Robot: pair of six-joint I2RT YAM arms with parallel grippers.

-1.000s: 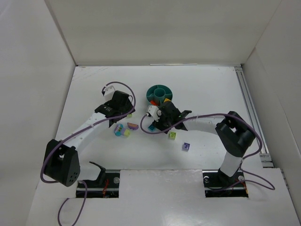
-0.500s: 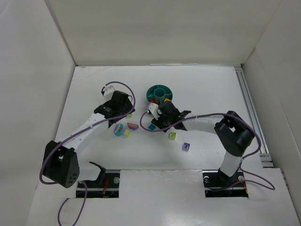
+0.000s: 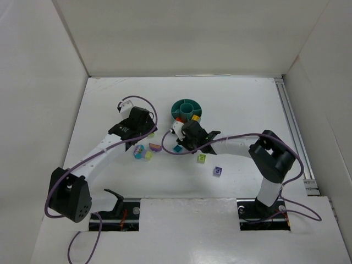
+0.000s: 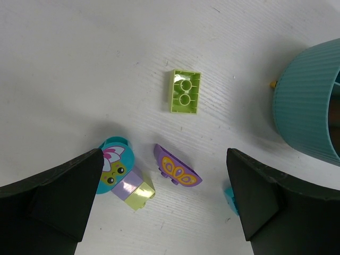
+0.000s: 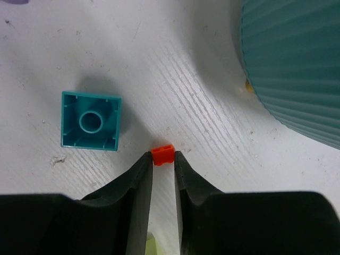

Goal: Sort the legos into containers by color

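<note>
My right gripper (image 5: 163,157) is shut on a tiny orange brick (image 5: 163,154), held at the fingertips just beside the round teal dish (image 5: 297,69). An upturned teal brick (image 5: 90,120) lies on the table left of the fingertips. In the top view the right gripper (image 3: 180,124) sits at the dish's (image 3: 186,109) near edge. My left gripper (image 4: 164,212) is open and empty above a purple butterfly brick (image 4: 177,167), a teal flower-face piece (image 4: 115,164) joined to lilac and yellow bricks, and a lime green brick (image 4: 185,91). The dish (image 4: 311,101) is at the right there.
A lime brick (image 3: 201,158) and a purple brick (image 3: 218,171) lie under the right arm's forearm side. White walls enclose the table on three sides. A rail (image 3: 294,132) runs along the right edge.
Both grippers have barely moved. The right gripper has closed on the orange brick.
</note>
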